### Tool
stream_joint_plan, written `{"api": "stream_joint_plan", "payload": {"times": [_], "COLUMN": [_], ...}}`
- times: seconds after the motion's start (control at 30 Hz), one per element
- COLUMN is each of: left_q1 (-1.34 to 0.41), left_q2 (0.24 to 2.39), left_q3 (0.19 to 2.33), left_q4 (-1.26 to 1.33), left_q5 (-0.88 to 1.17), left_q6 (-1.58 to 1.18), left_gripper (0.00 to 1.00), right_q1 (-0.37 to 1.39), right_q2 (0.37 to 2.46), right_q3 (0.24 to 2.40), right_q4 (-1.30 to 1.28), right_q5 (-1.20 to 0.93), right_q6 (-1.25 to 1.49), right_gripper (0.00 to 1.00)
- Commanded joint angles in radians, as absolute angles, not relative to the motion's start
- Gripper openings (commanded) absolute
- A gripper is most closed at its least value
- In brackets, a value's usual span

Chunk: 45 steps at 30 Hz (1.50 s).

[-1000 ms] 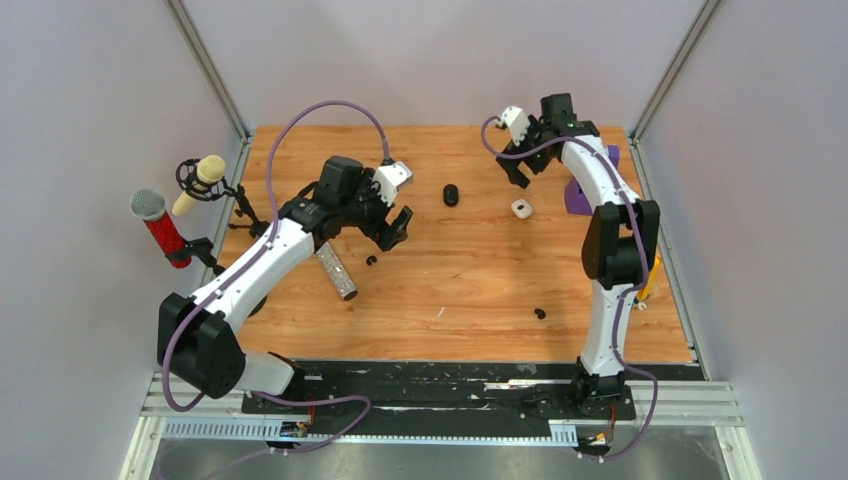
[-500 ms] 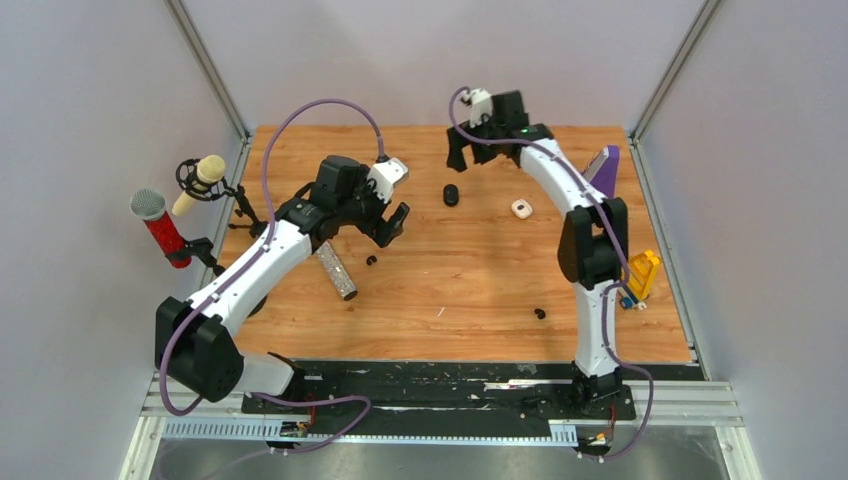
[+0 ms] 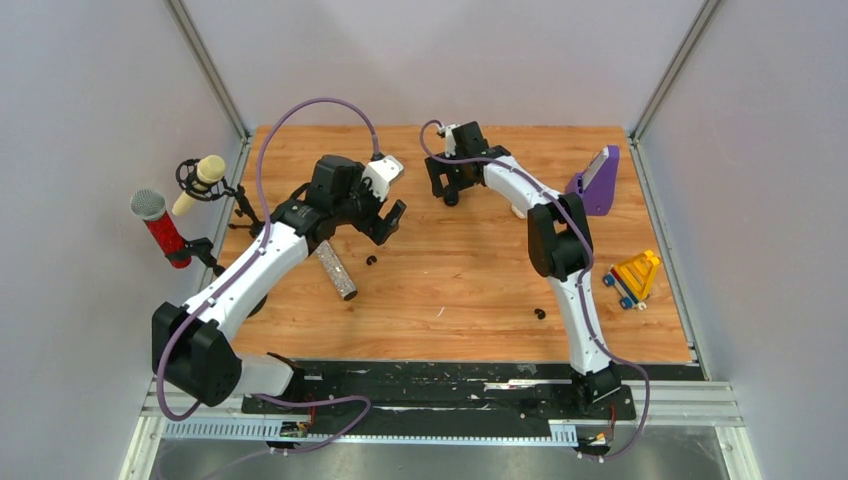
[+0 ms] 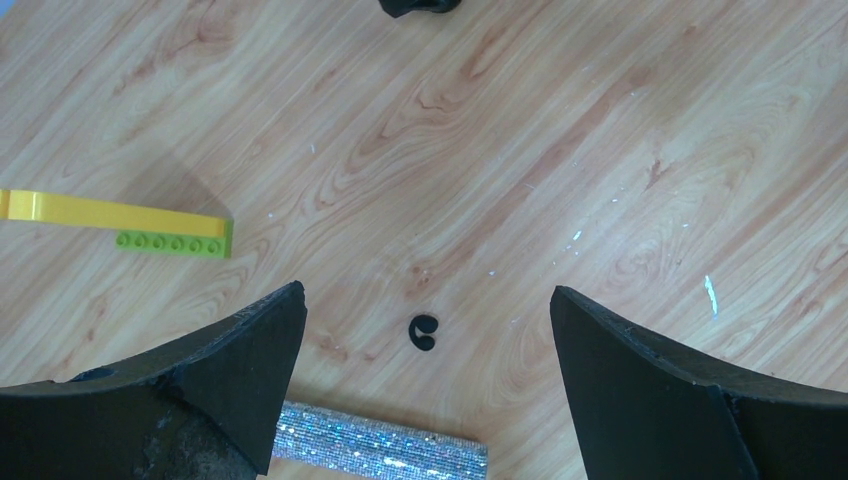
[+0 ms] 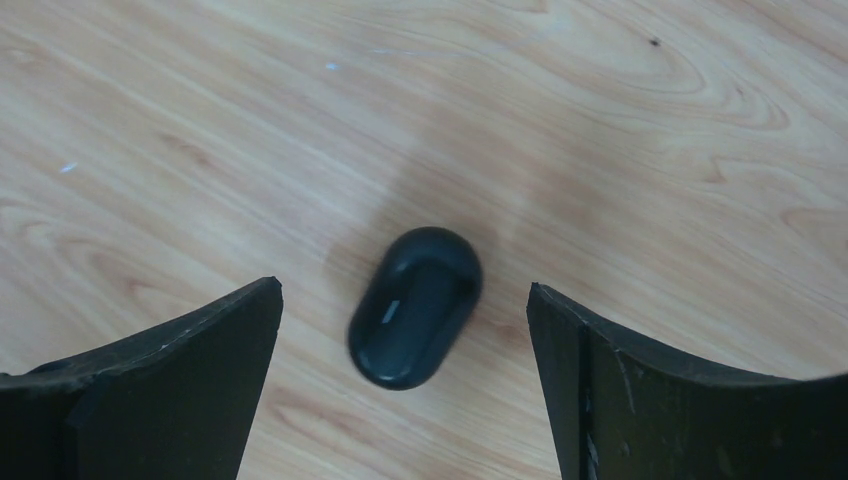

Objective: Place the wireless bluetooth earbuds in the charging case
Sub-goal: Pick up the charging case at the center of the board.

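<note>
On the bench (image 3: pixel 470 270), nothing inserted yet.
Right gripper (image 3: pixel 448 186), released, straddles the closed-looking black charging case (image 5: pixel 415 307) without touching; left gripper (image 4: pixel 428 295), also released, hovers above one black earbud (image 4: pixel 424 332); a second black earbud (image 3: pixel 540 314) lies near the front edge.

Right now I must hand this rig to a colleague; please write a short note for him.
Left gripper: jaws open over a black earbud, not touching it.
Right gripper: jaws open around the closed black case, no contact.
A second black earbud lies on the table, toward its near edge.
White earbuds not in view.
Done: nothing inserted. Left: open the case, insert buds.
</note>
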State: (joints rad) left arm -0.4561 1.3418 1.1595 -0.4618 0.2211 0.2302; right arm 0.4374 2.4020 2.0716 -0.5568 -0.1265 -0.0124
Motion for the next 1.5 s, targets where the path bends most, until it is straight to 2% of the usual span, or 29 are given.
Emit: {"api": "stream_joint_plan", "payload": {"times": [0.0, 0.13, 0.27, 0.37, 0.47, 0.63, 0.83, 1.07, 1.2, 1.47], "left_q1": [-0.448, -0.448, -0.448, -0.448, -0.447, -0.441, -0.383, -0.297, -0.294, -0.295], "left_q2": [1.295, 1.295, 1.287, 1.284, 1.286, 1.307, 1.391, 1.569, 1.692, 1.835], "left_q3": [1.151, 1.151, 1.15, 1.149, 1.151, 1.162, 1.201, 1.265, 1.324, 1.341], "left_q4": [-0.416, -0.413, -0.413, -0.411, -0.411, -0.401, -0.376, -0.313, -0.263, 0.046], "left_q5": [0.213, 0.215, 0.212, 0.212, 0.21, 0.176, 0.205, 0.432, 0.614, 0.916], "left_q6": [0.23, 0.23, 0.229, 0.228, 0.224, 0.181, 0.049, -0.077, -0.256, -0.645], "left_gripper": [1.0, 1.0, 1.0, 1.0, 1.0, 1.0, 1.0, 1.0, 1.0, 1.0], "right_q1": [0.431, 0.431, 0.432, 0.437, 0.451, 0.473, 0.474, 0.474, 0.474, 0.49], "right_q2": [2.427, 2.444, 2.445, 2.445, 2.436, 2.37, 2.129, 1.894, 1.75, 1.54], "right_q3": [2.102, 2.103, 2.094, 2.093, 2.089, 2.022, 1.776, 1.542, 1.405, 1.229], "right_q4": [-0.536, -0.547, -0.554, -0.556, -0.555, -0.549, -0.481, -0.405, -0.321, -0.2], "right_q5": [-0.063, -0.069, -0.099, -0.105, -0.066, -0.01, -0.086, -0.218, -0.286, -0.395], "right_q6": [0.012, 0.009, 0.008, -0.011, -0.079, -0.19, -0.246, -0.242, -0.252, -0.351], "right_gripper": [0.95, 0.92, 0.76, 0.48, 0.37, 0.34, 0.31, 0.3, 0.3, 0.3]}}
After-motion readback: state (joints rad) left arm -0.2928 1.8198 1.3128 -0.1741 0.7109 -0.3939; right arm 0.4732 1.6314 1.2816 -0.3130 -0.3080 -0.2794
